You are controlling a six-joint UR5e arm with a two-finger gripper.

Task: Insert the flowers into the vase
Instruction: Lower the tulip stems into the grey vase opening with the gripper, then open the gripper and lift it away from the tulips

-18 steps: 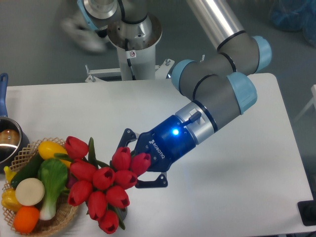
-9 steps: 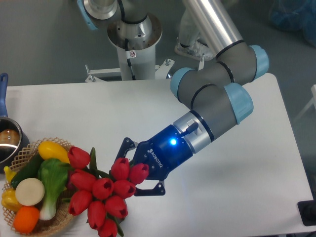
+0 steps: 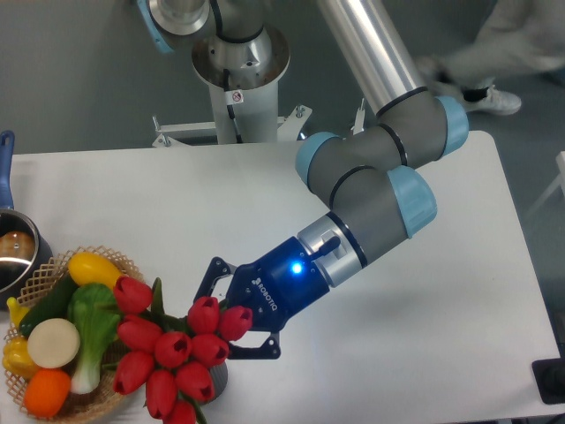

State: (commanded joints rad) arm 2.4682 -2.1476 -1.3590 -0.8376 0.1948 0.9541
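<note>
Gripping the bunch of glossy red artificial tulips, blue pincer, over dark grey ribbed vase, near-left white surface.

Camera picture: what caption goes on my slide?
End effector holds red flowers over the dark vase, beside a basket of toy vegetables.

A blue-bodied two-finger gripper on a grey and pale-blue arm reaches high over the white worktop, its black jaws set either side of a bunch of glossy red artificial tulips. A dark grey ribbed vase peeks from beneath the blooms. Just left, a woven wicker basket holds toy vegetables.
</note>
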